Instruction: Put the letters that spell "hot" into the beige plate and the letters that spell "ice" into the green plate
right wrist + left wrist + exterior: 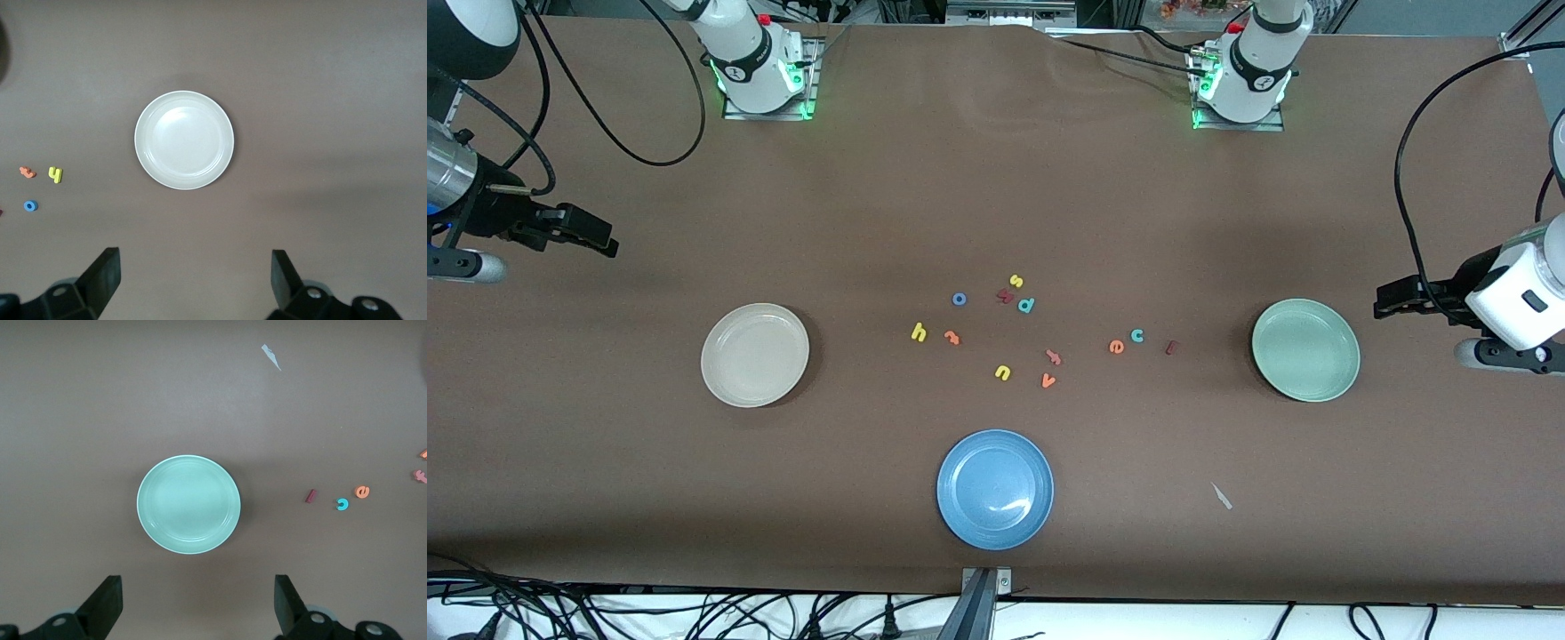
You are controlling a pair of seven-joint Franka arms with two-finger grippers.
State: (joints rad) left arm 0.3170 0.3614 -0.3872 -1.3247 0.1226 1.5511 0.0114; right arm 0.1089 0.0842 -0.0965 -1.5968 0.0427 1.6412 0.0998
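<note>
The beige plate (755, 355) (184, 140) lies toward the right arm's end, the green plate (1305, 349) (188, 505) toward the left arm's end; both hold nothing. Between them lie the yellow "h" (919, 332) (55, 175), blue "o" (959, 299) (30, 206) and orange "t" (951, 337) (27, 173). Closer to the green plate are the orange "e" (1117, 347) (361, 491), teal "c" (1137, 335) (342, 504) and dark red "i" (1172, 348) (310, 496). My left gripper (1387, 300) (197, 587) hangs open over bare table beside the green plate. My right gripper (609, 242) (195, 263) hangs open over bare table near the beige plate.
A blue plate (995, 488) sits near the table's front edge. Other letters lie among the task's: yellow "s" (1016, 281), teal "d" (1026, 305), a dark red angular letter (1005, 296), yellow "u" (1002, 372), orange "v" (1048, 380), a salmon letter (1054, 357). A paper scrap (1221, 496) lies near the blue plate.
</note>
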